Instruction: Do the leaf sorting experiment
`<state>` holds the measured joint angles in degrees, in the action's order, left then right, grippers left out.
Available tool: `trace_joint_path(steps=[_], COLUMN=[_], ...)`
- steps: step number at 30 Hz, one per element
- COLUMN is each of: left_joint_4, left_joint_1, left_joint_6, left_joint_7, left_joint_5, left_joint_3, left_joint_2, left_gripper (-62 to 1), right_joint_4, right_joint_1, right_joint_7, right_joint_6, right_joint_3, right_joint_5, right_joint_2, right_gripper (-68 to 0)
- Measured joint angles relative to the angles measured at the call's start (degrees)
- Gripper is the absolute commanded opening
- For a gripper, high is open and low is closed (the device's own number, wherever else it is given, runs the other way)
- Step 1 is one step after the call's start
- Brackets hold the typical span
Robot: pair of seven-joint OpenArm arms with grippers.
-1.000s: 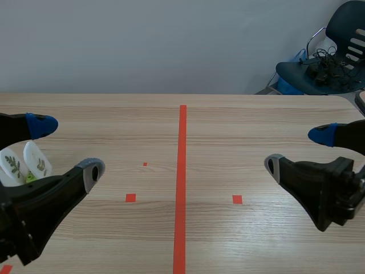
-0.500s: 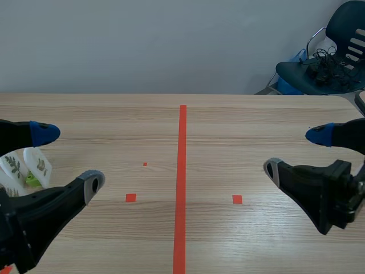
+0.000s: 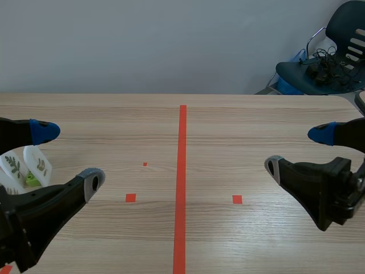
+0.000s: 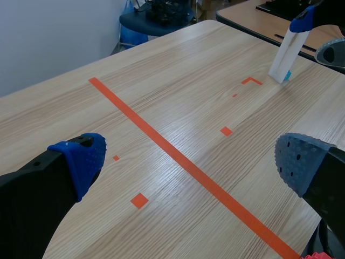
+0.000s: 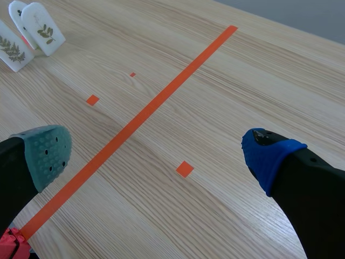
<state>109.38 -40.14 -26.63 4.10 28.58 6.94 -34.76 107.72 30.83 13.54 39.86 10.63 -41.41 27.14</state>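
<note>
The leaf cards [image 3: 39,162], white w/ rounded tops and small green sprigs printed on them, stand close together at the left side of the table [image 3: 239,125], well apart from the centre tape line [image 3: 181,182]. In the scene view they show in the gap between the left gripper's fingers. A small bright-green bit [image 3: 31,180] sits at their base; what it is can't be told. From the right wrist view the same cards [image 5: 39,29] sit far ahead of that gripper, across the tape line, and a further white top shows just behind them. The left gripper [image 3: 67,155] hangs well above the cards, not touching them, fingers spread wide w/ nothing between them. Its own view [image 4: 191,159] shows only bare wood, the tape line and small orange squares [image 4: 139,200] in the gap. The right gripper [image 3: 299,150] is on the opp. side of the table, also wide apart and holding nothing [image 5: 157,154]. In the left wrist view a white upright piece [image 4: 284,56] stands just beside an orange corner mark [image 4: 251,81], near the right arm's fingertips. Beyond the table's far right corner is a dark chair [image 3: 336,54] w/ cables piled on the seat, against a plain grey wall [image 3: 142,40].
</note>
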Motion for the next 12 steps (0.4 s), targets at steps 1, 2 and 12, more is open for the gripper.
trace_joint_path(steps=[1, 2, 12], left_joint_4=[0.0, 0.0, 0.0], left_joint_1=[0.0, 0.0, 0.0], left_joint_6=[0.0, 0.0, 0.0], left_joint_7=[0.0, 0.0, 0.0], left_joint_5=[0.0, 0.0, 0.0], left_joint_3=[0.0, 0.0, 0.0], left_joint_2=[0.0, 0.0, 0.0], left_gripper=[1.4, 1.4, 1.4], right_joint_4=[0.0, 0.0, 0.0], right_joint_1=[0.0, 0.0, 0.0], right_joint_7=[-0.02, -0.26, -1.6], right_joint_6=[0.0, 0.0, 0.0], right_joint_3=[0.0, 0.0, 0.0], right_joint_5=[0.0, 0.0, 0.0], right_joint_2=[0.0, 0.0, -0.02], right_gripper=[0.4, 0.4, 0.4])
